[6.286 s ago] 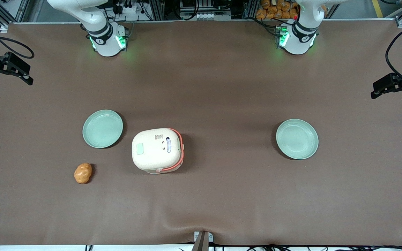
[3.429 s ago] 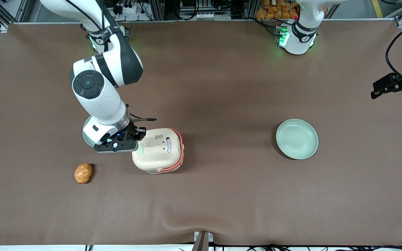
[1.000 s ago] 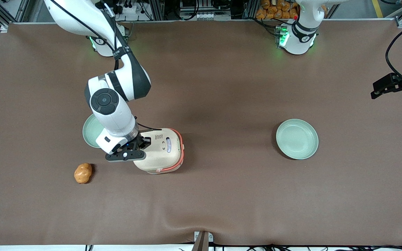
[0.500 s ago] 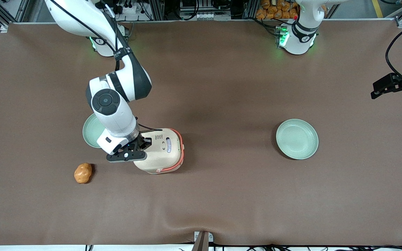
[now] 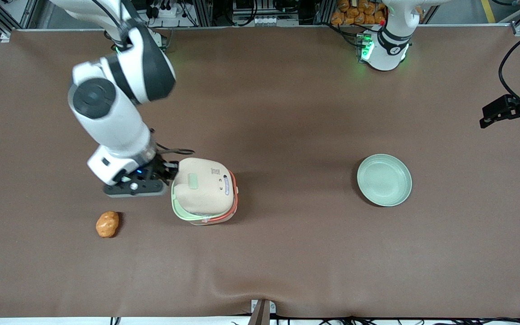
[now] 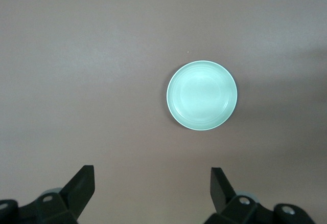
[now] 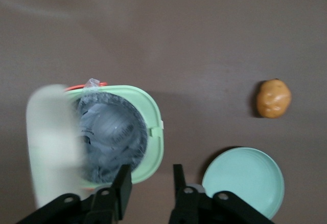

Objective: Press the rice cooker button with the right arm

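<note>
Gripper: I see my gripper (image 5: 163,174) up off the table, just beside the rice cooker (image 5: 203,192) on the side toward the working arm's end; in the wrist view the gripper (image 7: 150,183) hangs over bare cloth next to the cooker's green rim.
Fingers: parted a little, a narrow gap between them, nothing held; one finger (image 7: 122,180) overlaps the cooker's rim in the wrist view.
Rice cooker: (image 7: 120,132) stands on the brown table (image 5: 287,253), near the fingers, toward the parked arm's end from them.
Lid: the cream lid (image 5: 202,186) is raised and tilted, showing the pale green rim and, in the wrist view, the dark grey pot inside; there the lid (image 7: 51,147) is a blur.
Button: the small green button (image 5: 193,181) sits on the lid, clear of my fingers, not touched.
Right arm: the right arm (image 5: 111,113) leans down over the spot beside the cooker.
Plate near the fingers: a green plate (image 7: 244,180) lies under the arm, close by.
Potato: an orange potato (image 5: 107,224) lies nearer the front camera than the fingers.
Second plate: another plate (image 5: 384,180) lies well apart, toward the parked arm's end.
</note>
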You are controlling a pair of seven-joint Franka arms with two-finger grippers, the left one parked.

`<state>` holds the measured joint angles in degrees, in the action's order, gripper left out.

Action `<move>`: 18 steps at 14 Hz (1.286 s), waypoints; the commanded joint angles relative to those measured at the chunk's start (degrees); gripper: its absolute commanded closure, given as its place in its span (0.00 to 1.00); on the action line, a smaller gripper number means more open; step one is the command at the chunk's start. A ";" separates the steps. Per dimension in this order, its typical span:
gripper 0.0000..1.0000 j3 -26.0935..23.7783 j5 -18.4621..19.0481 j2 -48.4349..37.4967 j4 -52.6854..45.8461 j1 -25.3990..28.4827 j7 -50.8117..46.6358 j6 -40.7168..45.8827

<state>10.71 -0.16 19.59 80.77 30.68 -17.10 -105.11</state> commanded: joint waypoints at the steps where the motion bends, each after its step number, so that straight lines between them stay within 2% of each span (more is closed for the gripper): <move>1: 0.19 -0.51 -2.73 -5.51 -0.26 -4.30 7.58 5.50; 2: 0.07 -0.43 -3.53 -6.92 -0.70 -6.06 10.57 8.31; 3: 0.00 -0.42 -3.54 -8.33 -0.79 -7.90 13.21 10.60; 7: 0.00 -0.42 -3.36 -13.08 -0.70 -15.55 20.70 18.34; 11: 0.00 -0.42 -2.57 -16.86 1.48 -22.32 26.85 19.76; 18: 0.00 -0.69 0.06 -26.52 14.13 -23.39 26.68 16.44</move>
<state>10.87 -1.27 -1.89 88.25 7.64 9.64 -85.93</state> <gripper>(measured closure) 0.000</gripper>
